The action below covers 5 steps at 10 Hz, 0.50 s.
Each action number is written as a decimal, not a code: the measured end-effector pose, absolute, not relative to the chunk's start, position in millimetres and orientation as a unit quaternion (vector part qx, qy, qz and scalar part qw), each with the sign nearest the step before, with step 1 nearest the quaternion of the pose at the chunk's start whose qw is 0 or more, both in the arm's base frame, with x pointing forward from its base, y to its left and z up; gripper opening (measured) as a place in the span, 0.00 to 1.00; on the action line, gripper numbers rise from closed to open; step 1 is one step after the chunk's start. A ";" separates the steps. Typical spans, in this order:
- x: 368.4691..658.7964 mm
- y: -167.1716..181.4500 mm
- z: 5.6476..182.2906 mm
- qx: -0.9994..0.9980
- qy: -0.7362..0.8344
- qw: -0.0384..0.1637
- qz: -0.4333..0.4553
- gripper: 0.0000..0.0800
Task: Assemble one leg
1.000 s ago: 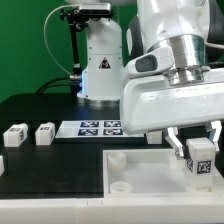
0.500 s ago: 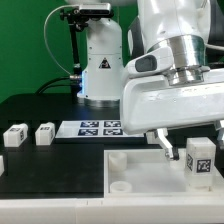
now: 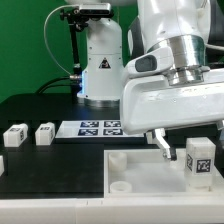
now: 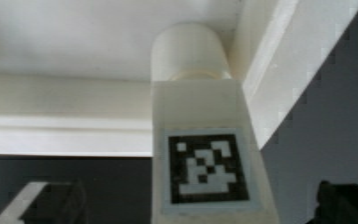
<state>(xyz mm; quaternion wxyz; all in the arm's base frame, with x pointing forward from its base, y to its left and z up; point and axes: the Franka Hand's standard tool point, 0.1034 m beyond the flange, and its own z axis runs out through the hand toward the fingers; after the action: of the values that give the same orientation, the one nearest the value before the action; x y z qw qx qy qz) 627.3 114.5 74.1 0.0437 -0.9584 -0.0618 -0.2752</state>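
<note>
A white leg (image 3: 199,160) with a black-and-white marker on its face stands upright at the corner of the large white square panel (image 3: 140,172), on the exterior view's right. My gripper (image 3: 192,143) is open around its upper part, one finger (image 3: 161,144) spread well off to the side. In the wrist view the leg (image 4: 202,150) runs down the middle to a rounded socket of the panel (image 4: 87,40). My gripper (image 4: 190,205) straddles the leg, with dark gaps between it and the fingertips (image 4: 23,204).
Two more legs (image 3: 14,134) (image 3: 44,133) lie on the black table at the exterior view's left, a third at the edge (image 3: 1,165). The marker board (image 3: 100,127) lies behind the panel. The robot base (image 3: 100,65) stands at the back.
The fingers have spread apart and let go of the leg, which stays upright at the panel's corner. The arm has barely moved.
</note>
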 end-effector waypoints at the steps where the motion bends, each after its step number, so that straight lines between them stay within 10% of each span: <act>1: 632.4 113.3 79.7 -0.962 -0.062 0.044 -0.261 0.81; 5: 648.2 111.4 91.5 -0.978 -0.063 0.047 -0.195 0.81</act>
<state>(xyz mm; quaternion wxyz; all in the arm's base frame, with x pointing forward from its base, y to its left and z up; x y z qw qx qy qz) 648.2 111.4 91.5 0.0465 -0.9776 -0.0627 -0.1954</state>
